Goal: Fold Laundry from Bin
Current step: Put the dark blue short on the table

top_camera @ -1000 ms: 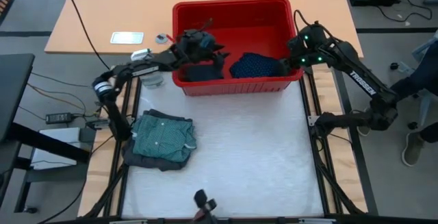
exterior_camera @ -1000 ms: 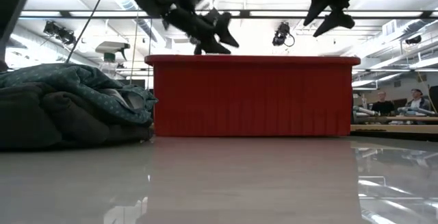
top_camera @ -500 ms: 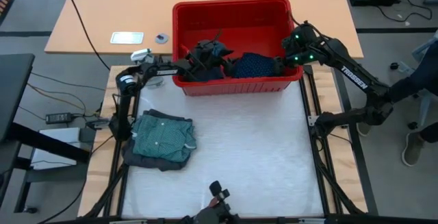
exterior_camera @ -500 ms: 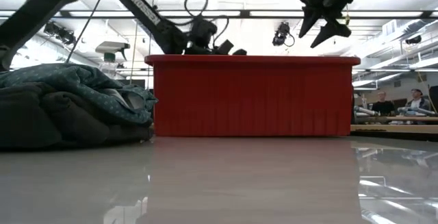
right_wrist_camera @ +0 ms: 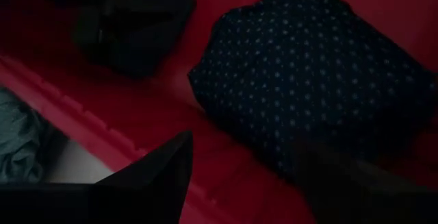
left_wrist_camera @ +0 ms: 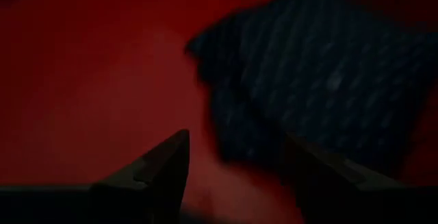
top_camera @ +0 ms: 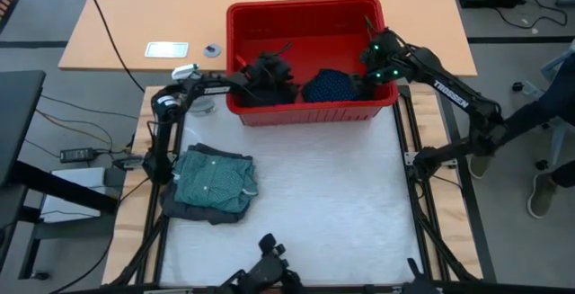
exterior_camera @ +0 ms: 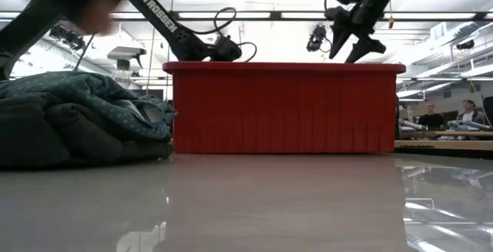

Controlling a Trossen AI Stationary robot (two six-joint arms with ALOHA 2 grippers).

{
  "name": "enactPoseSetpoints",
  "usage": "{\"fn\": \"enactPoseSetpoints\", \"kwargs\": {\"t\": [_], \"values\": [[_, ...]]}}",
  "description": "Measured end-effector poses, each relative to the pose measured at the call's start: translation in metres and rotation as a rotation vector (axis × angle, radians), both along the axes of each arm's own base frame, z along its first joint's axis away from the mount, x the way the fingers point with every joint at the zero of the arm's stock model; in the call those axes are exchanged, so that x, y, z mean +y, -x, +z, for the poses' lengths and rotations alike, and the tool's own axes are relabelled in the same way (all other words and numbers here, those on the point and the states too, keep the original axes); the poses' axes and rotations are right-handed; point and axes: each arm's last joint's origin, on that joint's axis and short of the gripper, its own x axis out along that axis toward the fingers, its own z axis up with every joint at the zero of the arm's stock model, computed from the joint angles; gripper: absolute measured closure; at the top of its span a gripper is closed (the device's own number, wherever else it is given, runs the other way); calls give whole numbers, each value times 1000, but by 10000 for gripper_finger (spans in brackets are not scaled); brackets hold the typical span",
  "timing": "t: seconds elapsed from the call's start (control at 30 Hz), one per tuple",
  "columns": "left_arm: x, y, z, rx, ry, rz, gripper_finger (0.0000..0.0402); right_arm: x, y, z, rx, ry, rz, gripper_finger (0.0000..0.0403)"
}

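The red bin (top_camera: 305, 11) stands at the table's far edge. A navy dotted garment (top_camera: 331, 85) lies on its floor in the right half. My left gripper (top_camera: 280, 76) reaches into the bin's left half, open, its fingers (left_wrist_camera: 171, 162) just short of the garment's edge (left_wrist_camera: 226, 135); in the low view the bin's wall (exterior_camera: 285, 109) hides it. My right gripper (exterior_camera: 350, 45) hangs open above the bin's right end, over the same garment (right_wrist_camera: 315, 73). A teal dotted piece (top_camera: 216, 175) rests folded on a dark grey one (top_camera: 193, 211) at the table's left.
Left of the bin, on a wooden table, are a white flat object (top_camera: 166, 49) and a small round one (top_camera: 212, 49). A person's legs (top_camera: 552, 114) show at the right edge. A dark object (top_camera: 269, 271) sits at the near edge. White table surface (top_camera: 323, 195) lies between pile and right side.
My left gripper has sunk from above the rim down into the bin's left half, tipping more downward, toward the navy garment. My right gripper has moved left and down over the bin's right end. Both stay open. The garments have not moved.
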Motion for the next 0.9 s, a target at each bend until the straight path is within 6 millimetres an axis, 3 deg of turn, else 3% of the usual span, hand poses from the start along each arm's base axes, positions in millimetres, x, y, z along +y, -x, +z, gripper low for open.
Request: {"fn": "enactPoseSetpoints", "kwargs": {"t": [0.33,0.63,0.9], "values": [[10,38,-12,265,148,67,168,-23,-20,-22,-16,-39,25,151],[12,49,-18,398,105,30,173,-36,-30,-37,-31,-77,36,151],[18,54,-33,472,112,2,261,-41,-29,-34,-61,-40,18,151]]}}
